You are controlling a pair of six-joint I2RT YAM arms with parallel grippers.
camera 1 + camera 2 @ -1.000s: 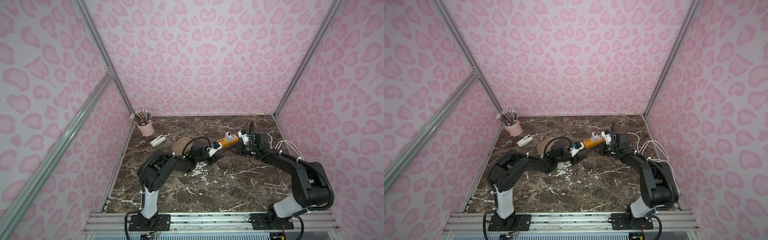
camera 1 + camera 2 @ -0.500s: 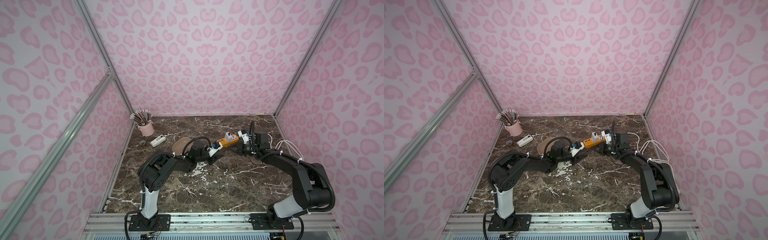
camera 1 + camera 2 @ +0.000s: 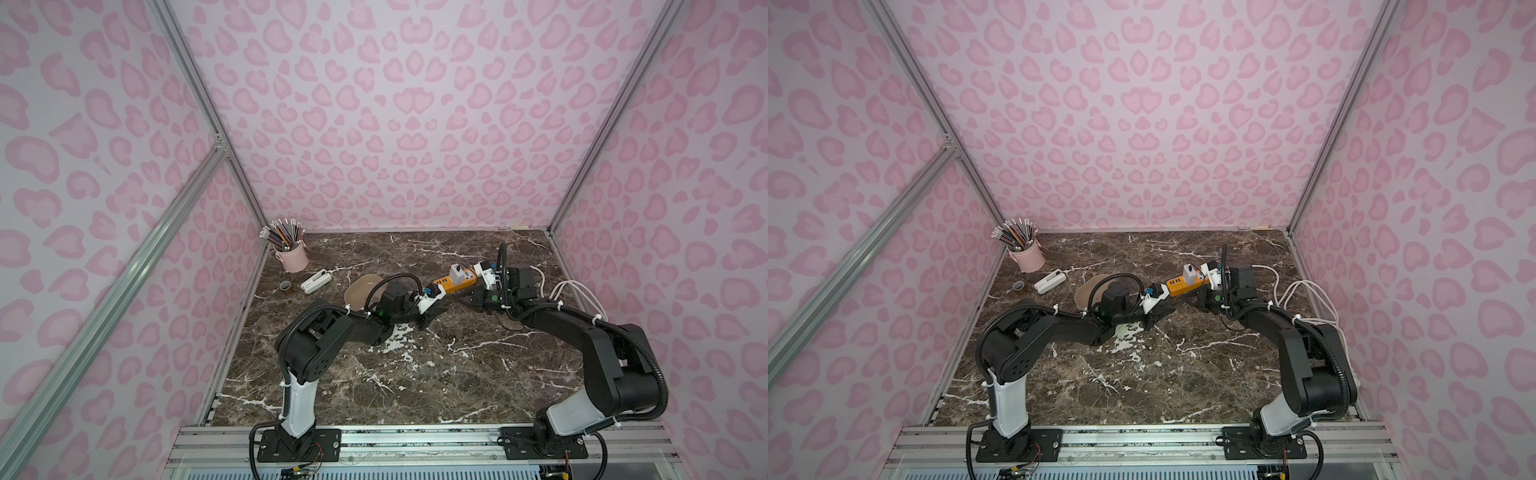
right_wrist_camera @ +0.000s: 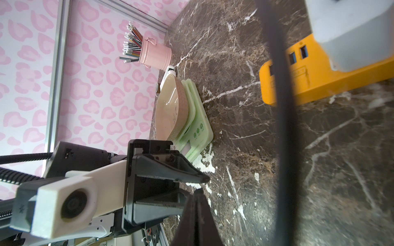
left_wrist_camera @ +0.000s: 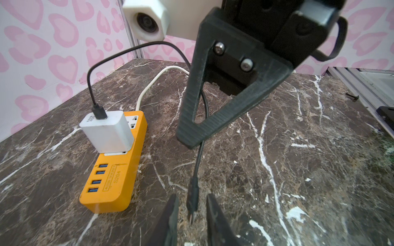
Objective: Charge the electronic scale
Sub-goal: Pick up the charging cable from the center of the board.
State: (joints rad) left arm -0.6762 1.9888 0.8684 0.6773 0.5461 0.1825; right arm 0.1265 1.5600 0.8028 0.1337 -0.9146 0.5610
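Note:
The electronic scale (image 4: 198, 130), pale green with a beige tray (image 4: 170, 106) on top, sits left of centre; only the tray (image 3: 360, 289) shows in both top views, behind my left arm. A black cable runs from the white charger cube (image 5: 106, 132) on the orange power strip (image 5: 115, 170). My right gripper (image 5: 189, 138) is shut on that cable, and its plug (image 5: 193, 200) hangs well above the table. My left gripper (image 5: 193, 213) stands narrowly open, one finger on either side of the plug, with small gaps on both sides.
A pink pencil cup (image 3: 291, 257), a small white device (image 3: 316, 281) and a dark cap (image 3: 285, 285) stand at the back left. White cords (image 3: 577, 291) loop by the right wall. The two grippers meet mid-table beside the power strip (image 3: 457, 280).
My left gripper's jaws have narrowed around the cable plug. Both arms have otherwise stayed about where they were.

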